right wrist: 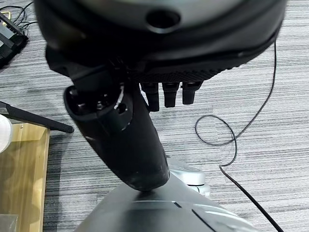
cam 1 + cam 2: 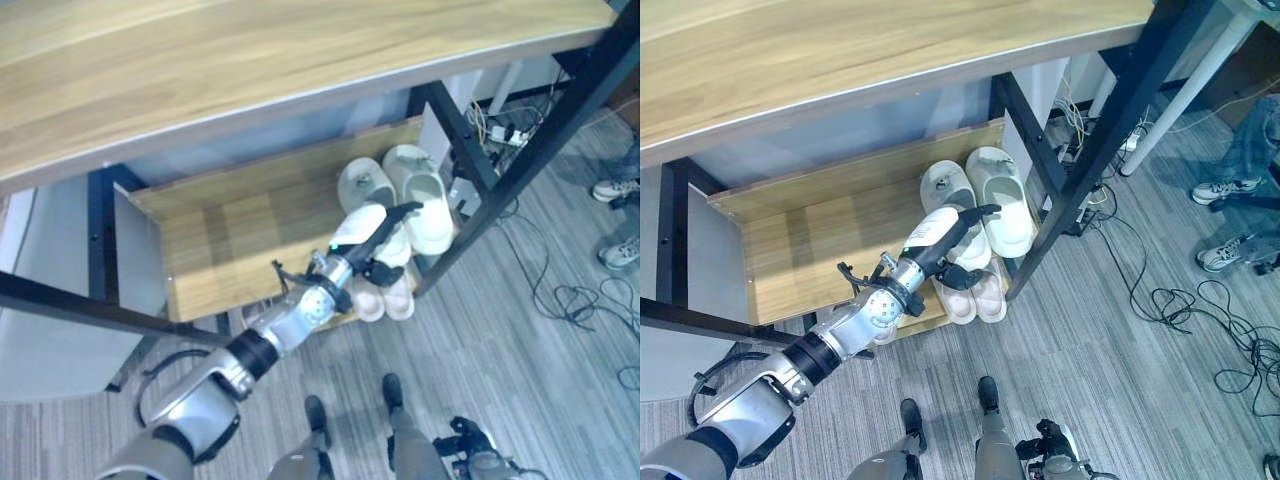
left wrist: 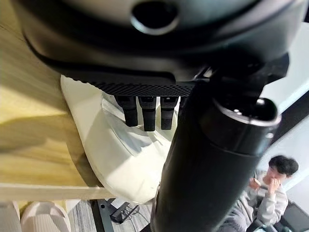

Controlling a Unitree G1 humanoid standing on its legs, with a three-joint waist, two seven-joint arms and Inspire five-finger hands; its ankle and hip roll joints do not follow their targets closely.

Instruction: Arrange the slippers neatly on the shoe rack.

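- The left hand (image 2: 940, 250) reaches into a shelf (image 2: 800, 250) of the shoe rack, over the white slippers (image 2: 980, 205) at the shelf's right end.
- In the left wrist view its fingers (image 3: 148, 113) point down just above one white slipper (image 3: 120, 154); they look released, grasping nothing.
- A second pair, the pink slippers (image 2: 975, 295), sits nearer, on a separate shelf below, by the floor (image 2: 1120, 340).
- The right hand (image 1: 166, 94) hangs over the floor, fingers slack and empty.
- Risk: a push from here could slide the white slipper sideways into its mate or tip it off the near edge, since the hand comes in at a slant.
- Risk: the arm passes close over the pink slippers and could knock them out.
- The eye views show both pairs and the rack; the left wrist view alone shows the gap between fingers and slipper, and a seated person (image 3: 270, 193) beyond.
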